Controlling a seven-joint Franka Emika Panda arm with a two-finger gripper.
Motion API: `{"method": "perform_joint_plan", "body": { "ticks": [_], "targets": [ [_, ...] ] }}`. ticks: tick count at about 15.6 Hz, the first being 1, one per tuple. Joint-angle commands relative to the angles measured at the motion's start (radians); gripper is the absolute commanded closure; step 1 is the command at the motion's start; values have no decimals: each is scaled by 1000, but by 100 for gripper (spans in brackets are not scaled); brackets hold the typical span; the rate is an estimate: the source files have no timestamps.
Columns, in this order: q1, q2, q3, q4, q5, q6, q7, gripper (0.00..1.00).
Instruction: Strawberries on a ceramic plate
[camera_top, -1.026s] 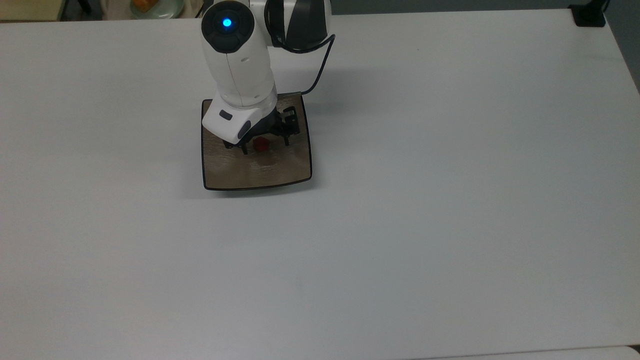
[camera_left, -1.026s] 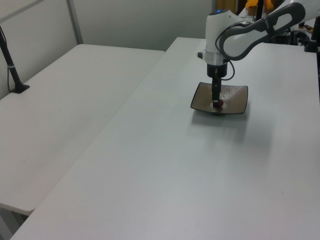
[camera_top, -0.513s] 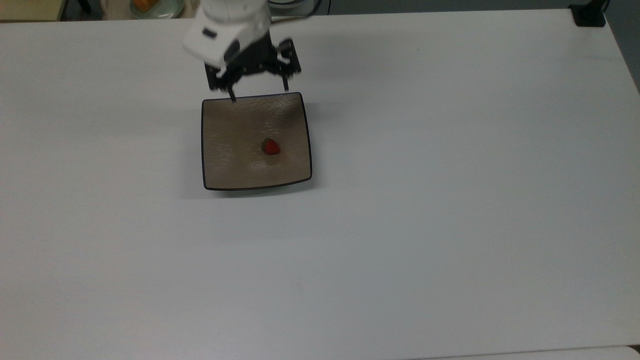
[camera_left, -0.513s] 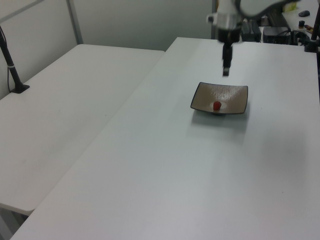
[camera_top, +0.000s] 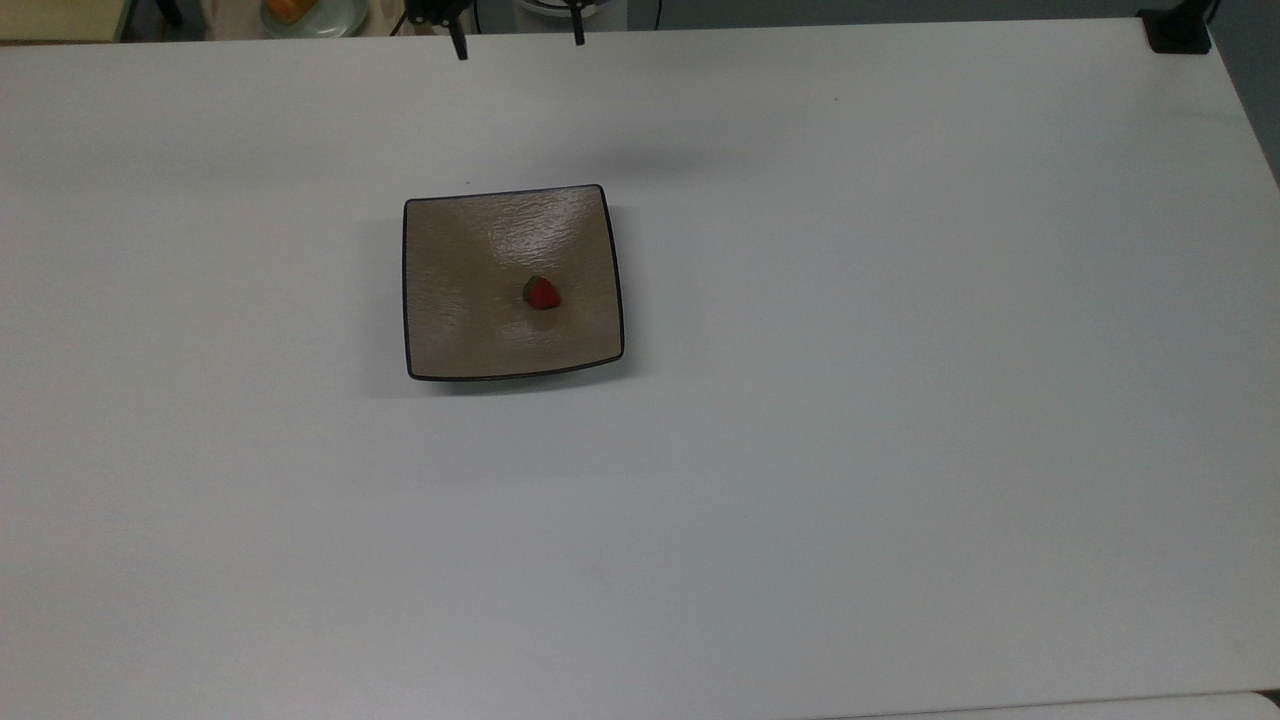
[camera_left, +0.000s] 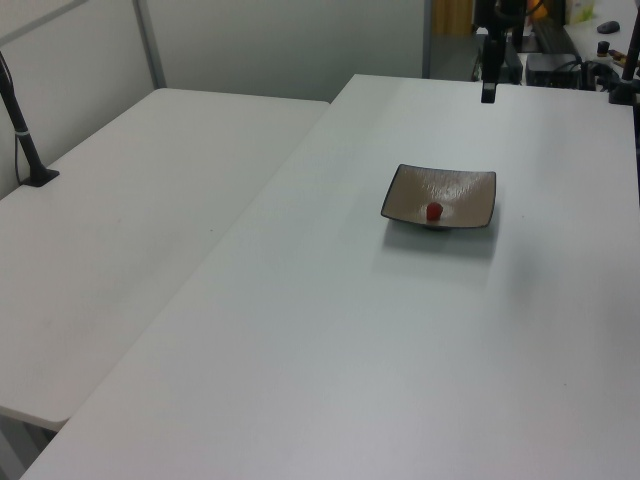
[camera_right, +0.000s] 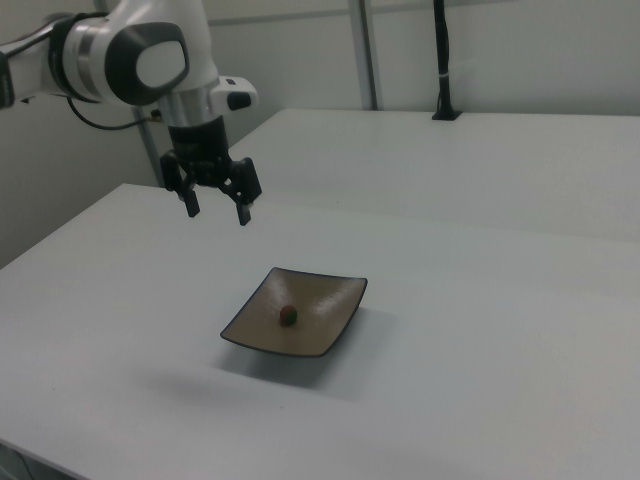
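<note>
One small red strawberry (camera_top: 542, 293) with a dark green cap lies near the middle of the square tan-brown ceramic plate (camera_top: 460, 250). Both appear again in the left view, strawberry (camera_left: 434, 211) on plate (camera_left: 472, 200), and in the right view, strawberry (camera_right: 288, 315) on plate (camera_right: 330, 300). My gripper (camera_right: 216, 212) hangs open and empty high above the table, well back from the plate toward the right view's left. Its two fingertips (camera_top: 459, 48) poke in at the top view's upper edge, and in the left view the gripper (camera_left: 488, 92) hangs beyond the plate.
The plate sits on a wide white table (camera_top: 850, 400). A round pale dish with orange food (camera_top: 300, 14) stands off the table at the top view's upper left. A black post base (camera_top: 1178, 30) sits at the top view's upper right corner. A second white table (camera_left: 120, 220) adjoins on the left view's left.
The gripper has let go of the strawberry, risen off the plate and pulled back toward the top view's upper edge. The strawberry stays on the plate.
</note>
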Motion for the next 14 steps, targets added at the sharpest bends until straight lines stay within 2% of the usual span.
{"method": "perform_joint_plan", "body": {
  "ticks": [1,3,14],
  "targets": [
    [44,-6,-9,22,-14,-18,133,0],
    [67,1,-9,22,-17,-8,169,0],
    [70,2,-9,21,-14,72,205,0]
  ]
}}
